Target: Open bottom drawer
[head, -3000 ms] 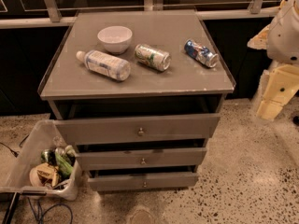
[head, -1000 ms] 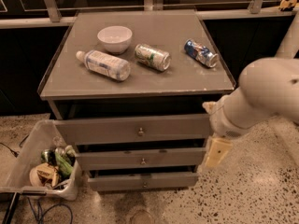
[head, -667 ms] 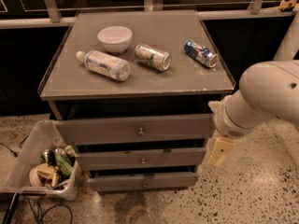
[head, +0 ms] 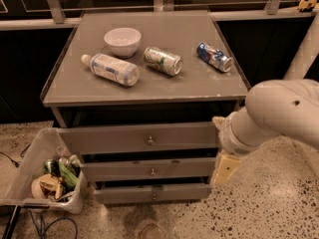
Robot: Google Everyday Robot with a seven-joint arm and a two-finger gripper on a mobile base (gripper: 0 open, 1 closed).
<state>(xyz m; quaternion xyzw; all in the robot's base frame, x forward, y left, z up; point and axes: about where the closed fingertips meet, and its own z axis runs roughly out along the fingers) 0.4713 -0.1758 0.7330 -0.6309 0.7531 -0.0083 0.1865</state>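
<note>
The grey cabinet point(head: 149, 83) has three drawers. The bottom drawer point(head: 124, 194) is the lowest, slimmest grey front, with a small brass knob point(head: 153, 196); none of its inside shows. My white arm point(head: 279, 113) reaches in from the right. My gripper point(head: 226, 169) hangs down by the cabinet's right front corner, level with the middle drawer point(head: 119, 170), to the right of and a little above the bottom drawer's knob and apart from it.
On the cabinet top lie a white bowl point(head: 122, 40), a plastic bottle point(head: 110, 69) and two cans point(head: 163, 60) point(head: 214, 56). A clear bin point(head: 30, 168) of rubbish stands on the speckled floor at the cabinet's left. A dark railing runs behind.
My arm has swung in from the far right edge to the cabinet's right front corner and lowered the gripper beside the drawers. The drawers and the things on top have not moved.
</note>
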